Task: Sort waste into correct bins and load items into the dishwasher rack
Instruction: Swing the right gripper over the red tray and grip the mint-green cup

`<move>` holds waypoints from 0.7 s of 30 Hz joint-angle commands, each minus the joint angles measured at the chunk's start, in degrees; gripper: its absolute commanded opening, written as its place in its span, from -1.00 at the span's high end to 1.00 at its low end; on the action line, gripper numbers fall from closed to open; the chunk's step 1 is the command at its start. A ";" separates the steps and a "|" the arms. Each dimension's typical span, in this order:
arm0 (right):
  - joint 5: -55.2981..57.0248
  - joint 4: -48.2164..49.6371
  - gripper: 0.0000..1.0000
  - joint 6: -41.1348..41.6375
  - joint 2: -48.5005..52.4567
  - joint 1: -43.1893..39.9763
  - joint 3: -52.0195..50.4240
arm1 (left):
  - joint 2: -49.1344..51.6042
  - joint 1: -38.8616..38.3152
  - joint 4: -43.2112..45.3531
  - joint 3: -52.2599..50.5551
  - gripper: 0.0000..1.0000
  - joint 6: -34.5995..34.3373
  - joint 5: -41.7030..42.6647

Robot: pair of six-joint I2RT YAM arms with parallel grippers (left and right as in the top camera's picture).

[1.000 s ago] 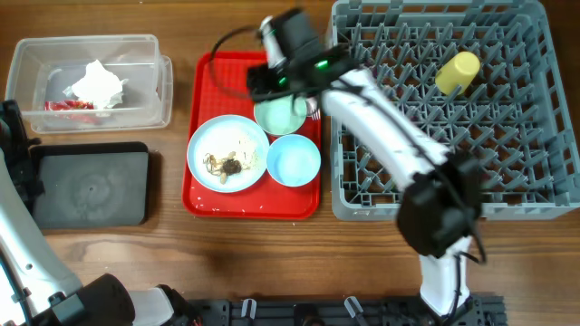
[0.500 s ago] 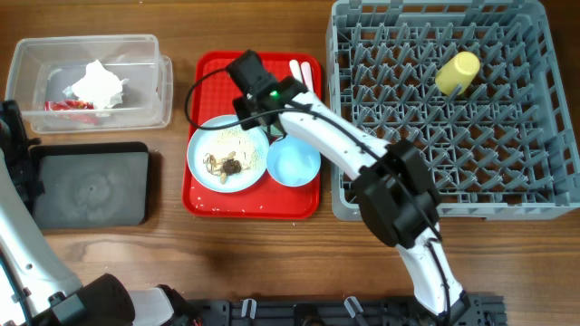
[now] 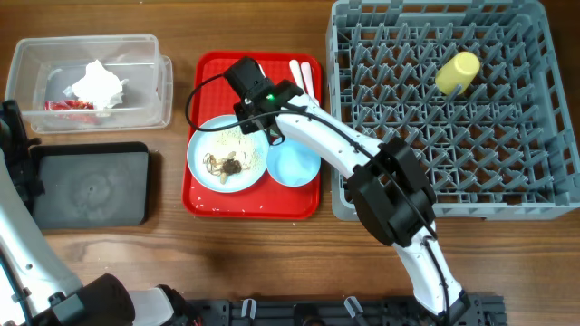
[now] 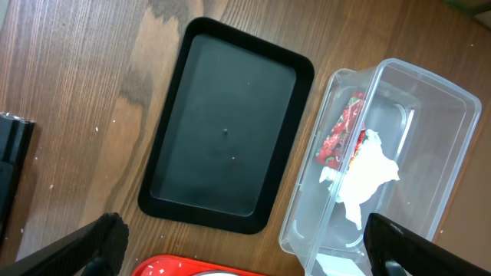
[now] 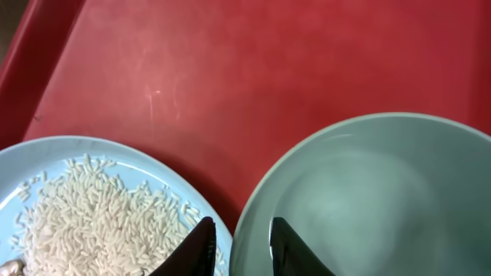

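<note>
The left gripper hangs wide open near the black tray. The right gripper, jaws narrow, straddles the green bowl at its rim beside the plate, perhaps pinching it. The rack lies to its right.

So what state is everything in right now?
Green bowl: empty, right fingers astride its rim.
Plate: rice and brown scraps on it.
Blue bowl: empty, upright.
Cup: on its side in the rack.
Tub: holds napkin and wrapper.
Black tray: empty.
Left fingers: wide open.
Utensils: lying on the red tray.
</note>
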 commanded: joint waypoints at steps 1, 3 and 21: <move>0.11 -0.20 0.49 1.25 1.73 0.24 -0.39 | 0.24 0.26 -0.09 -0.11 -1.00 -0.96 -0.33; -0.35 -0.15 0.49 1.29 2.14 0.26 -0.76 | 0.24 0.26 -0.07 -0.11 -1.00 -0.98 -0.31; -0.33 -2.62 0.91 1.20 -2.19 0.02 3.04 | 0.24 0.26 -0.07 -0.11 -1.00 -0.96 -0.31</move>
